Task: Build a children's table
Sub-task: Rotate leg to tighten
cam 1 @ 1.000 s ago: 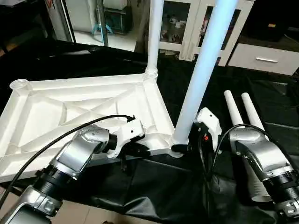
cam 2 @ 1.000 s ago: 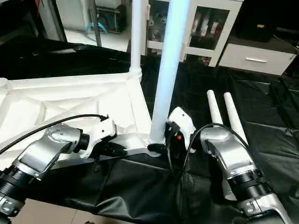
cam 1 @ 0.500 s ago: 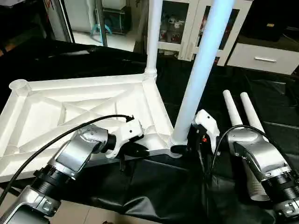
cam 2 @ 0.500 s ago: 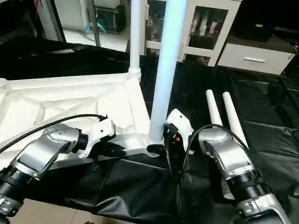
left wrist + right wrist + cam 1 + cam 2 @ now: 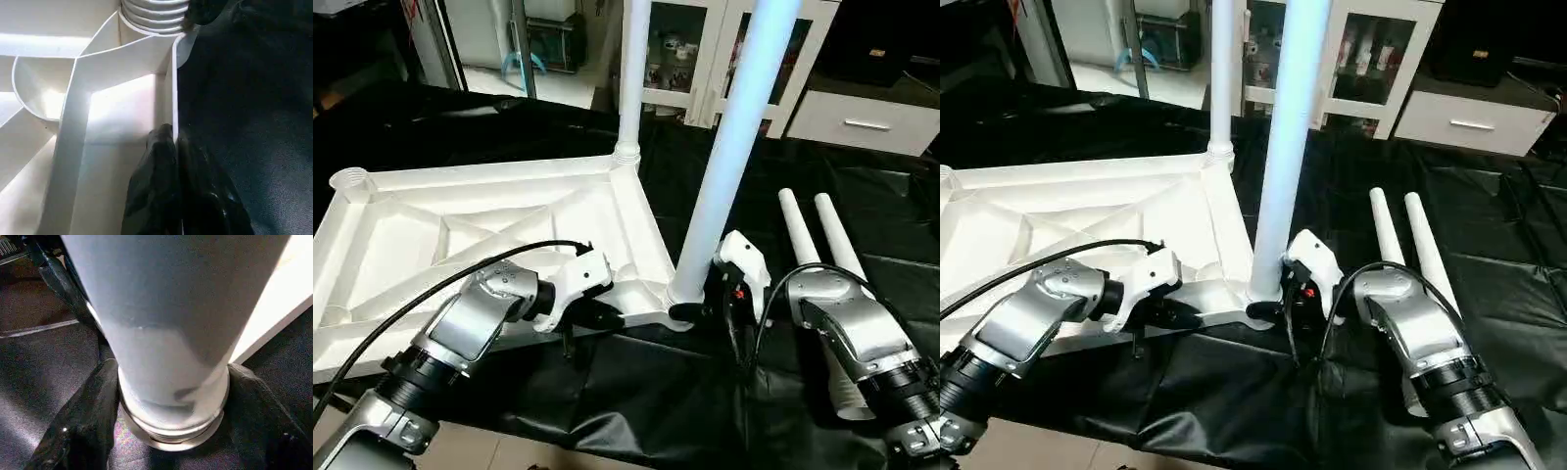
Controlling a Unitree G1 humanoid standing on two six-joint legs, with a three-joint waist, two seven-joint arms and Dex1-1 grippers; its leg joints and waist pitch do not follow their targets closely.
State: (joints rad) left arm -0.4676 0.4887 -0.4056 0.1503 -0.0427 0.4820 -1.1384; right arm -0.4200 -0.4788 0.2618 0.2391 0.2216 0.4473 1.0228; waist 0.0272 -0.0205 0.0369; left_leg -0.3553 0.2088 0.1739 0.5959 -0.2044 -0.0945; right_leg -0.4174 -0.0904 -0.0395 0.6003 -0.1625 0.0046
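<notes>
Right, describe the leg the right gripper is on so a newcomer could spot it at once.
Find the upturned white tabletop on the black work table. Two legs stand upright in its corners; take the nearer leg, at the corner closest to the robot. Unlike the far leg, it has the right gripper around its base.

A lab: glass-fronted cabinet [image 5: 705, 54] behind the black-covered work table [image 5: 862, 196].
</notes>
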